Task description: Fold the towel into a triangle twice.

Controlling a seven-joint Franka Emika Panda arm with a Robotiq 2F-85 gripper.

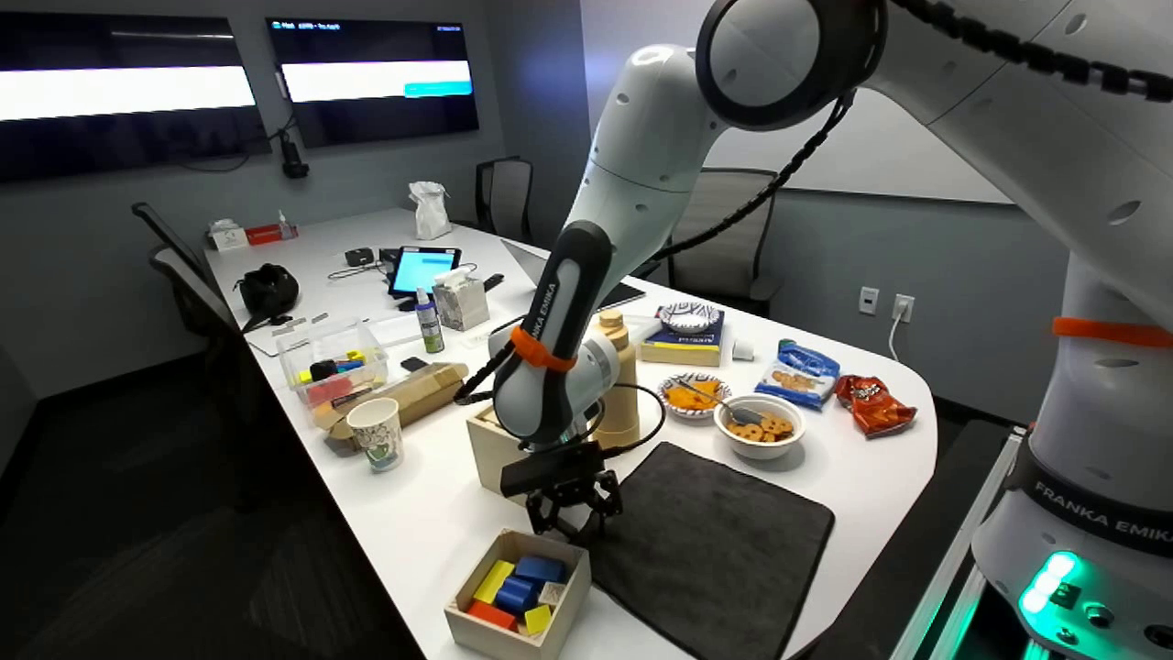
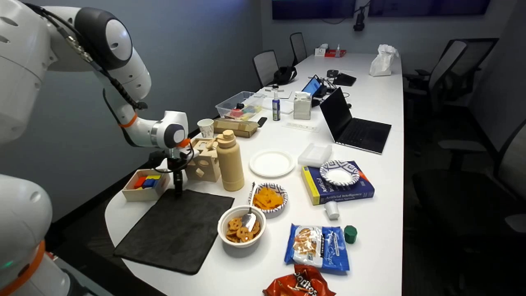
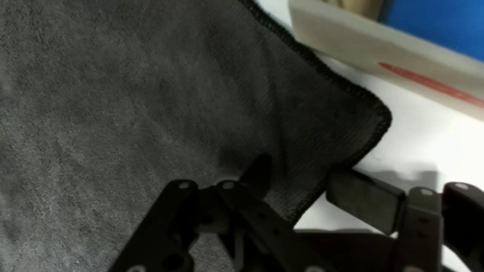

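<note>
- Claw (image 3: 298, 172): black, two-fingered; released, its jaws standing apart with a hemmed edge of cloth running between them in the wrist view. Whether the fingertips touch the cloth cannot be told.
- Towel (image 1: 706, 541): one, dark grey, stitched hem; spread out on the white surface (image 2: 378, 255), one corner just beside the claw, the bulk reaching away from it toward the lower part of both exterior views. Shallow creases near the claw.
- Arm (image 1: 632, 174): white and dark grey, orange bands; above the claw, which points down.
- Block box (image 2: 141, 195): pale wood, open-topped; just beside the claw and next to the towel, touching or apart cannot be told. Contents: blocks (image 1: 518, 594) in blue, yellow, red and plain wood.
- Shape-sorter (image 2: 210, 172): wooden, with cut-out holes; near the claw, behind it in both exterior views.
- Bottle (image 2: 231, 166): tan, capped, upright; near the claw, just beside the shape-sorter.
- White bowl (image 1: 761, 450): holds round crackers (image 2: 245, 235) and the head of a spoon (image 2: 249, 222); apart from the claw, past the towel's edge.
- Patterned bowl (image 2: 282, 202): holds orange crisps (image 2: 267, 199); farther from the claw than the bottle.
- Blue bag (image 2: 316, 248) and red bag (image 2: 299, 284): well apart from the claw, beyond the white bowl.
- Paper cup (image 1: 376, 435): printed, upright; apart from the claw, past the shape-sorter.
</note>
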